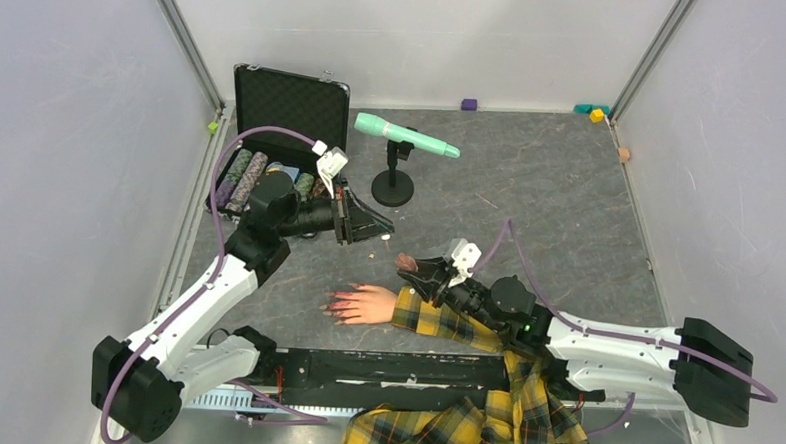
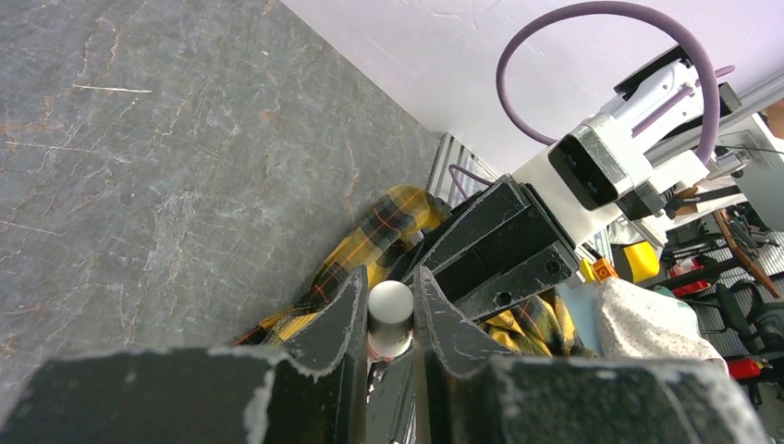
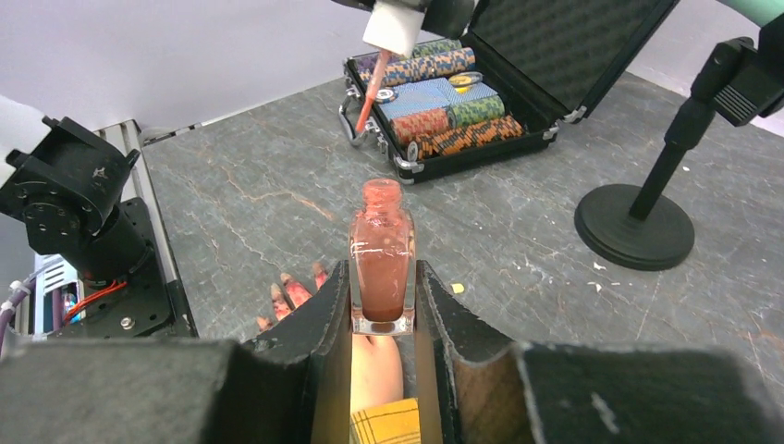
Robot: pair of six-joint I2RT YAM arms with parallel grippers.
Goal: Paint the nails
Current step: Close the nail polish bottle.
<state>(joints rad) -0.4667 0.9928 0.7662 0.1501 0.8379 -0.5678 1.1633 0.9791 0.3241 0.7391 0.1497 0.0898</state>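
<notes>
Risk, brush: The thin pink-wet brush (image 3: 368,92) under the white cylindrical cap (image 2: 390,301) hung close to the bottle but well apart from the hand. I judge it could have dripped on the grey stone-look surface (image 1: 550,209) if you tilted or jolted it on the way over.
Risk, bottle: The small square glass bottle of brownish-pink polish (image 3: 381,264) stood uncapped over the mannequin hand, so a roll of your right wrist would likely have spilled it there.
Risk, stroke: The nails were small and close together, and a steep or heavy approach could have smeared the skin.
Left fingers (image 2: 342,324): Nearly together, clamped on the white cap.
Right fingers (image 3: 319,342): Closed on the bottle's lower sides, holding it upright.
Nails (image 3: 294,291): Glossy red-pink, tipping the pale peach mannequin hand (image 1: 370,303), which lay flat on the surface just ahead of and below the bottle.
Sleeve: The yellow plaid sleeve (image 1: 445,319) ran back under your right arm.
Farther out: An open black case of chip rolls (image 1: 289,102) and a mint-green microphone on a black stand (image 1: 403,134) sat well apart from the work.
</notes>
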